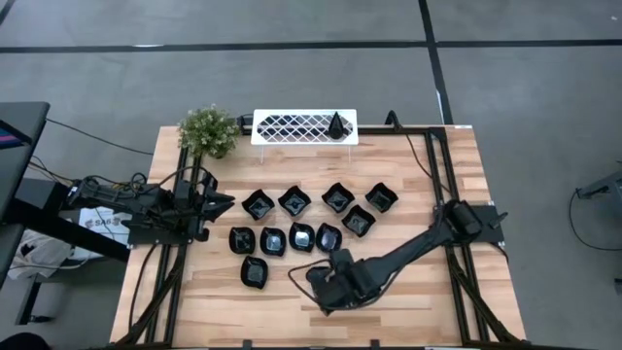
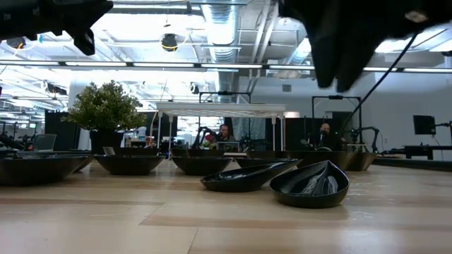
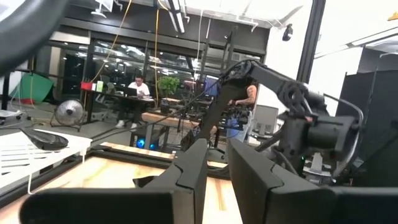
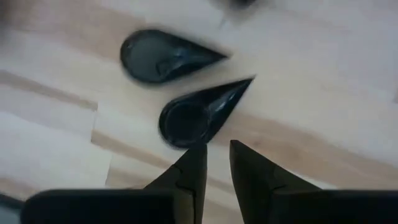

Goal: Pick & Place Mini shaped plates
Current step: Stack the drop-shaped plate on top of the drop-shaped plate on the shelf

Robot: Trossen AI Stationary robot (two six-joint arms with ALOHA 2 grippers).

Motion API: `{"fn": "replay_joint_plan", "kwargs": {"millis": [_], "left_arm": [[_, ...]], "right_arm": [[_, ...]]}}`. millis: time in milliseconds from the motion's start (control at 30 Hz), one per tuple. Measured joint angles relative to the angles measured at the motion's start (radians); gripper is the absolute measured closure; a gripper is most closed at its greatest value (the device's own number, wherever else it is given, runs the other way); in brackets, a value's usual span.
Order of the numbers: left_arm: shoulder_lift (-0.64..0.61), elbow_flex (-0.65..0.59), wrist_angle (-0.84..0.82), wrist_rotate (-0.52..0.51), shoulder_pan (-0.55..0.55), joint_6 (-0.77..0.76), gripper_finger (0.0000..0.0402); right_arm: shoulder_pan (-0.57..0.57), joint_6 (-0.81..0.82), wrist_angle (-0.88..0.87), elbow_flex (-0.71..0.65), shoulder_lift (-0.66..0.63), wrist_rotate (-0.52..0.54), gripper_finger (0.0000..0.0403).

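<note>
Low centre in the high view, the right claw, fingers nearly together, hovers above a glossy teardrop-shaped plate, likely rigid and slippery, best pinched at its rim.

A: Where is open wood?

B: Along the near edge of the light wooden table, left of the right gripper.

A: And the middle?

B: Crowded with small glossy black dishes. At the far edge stand a white lattice rack and a green bushy plant.
</note>
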Motion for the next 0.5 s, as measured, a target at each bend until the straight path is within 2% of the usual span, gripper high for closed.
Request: {"fn": "replay_joint_plan", "kwargs": {"millis": [233, 500], "left_arm": [[0.0, 0.0, 0.0, 0.0, 0.0, 0.0, 0.0334], [0.0, 0.0, 0.0, 0.0, 0.0, 0.0, 0.0334]], "right_arm": [[-0.003, 0.077, 0.113, -0.145, 0.0, -0.004, 0.0337], [-0.002, 0.083, 0.122, -0.155, -0.005, -0.007, 0.0337]]}}
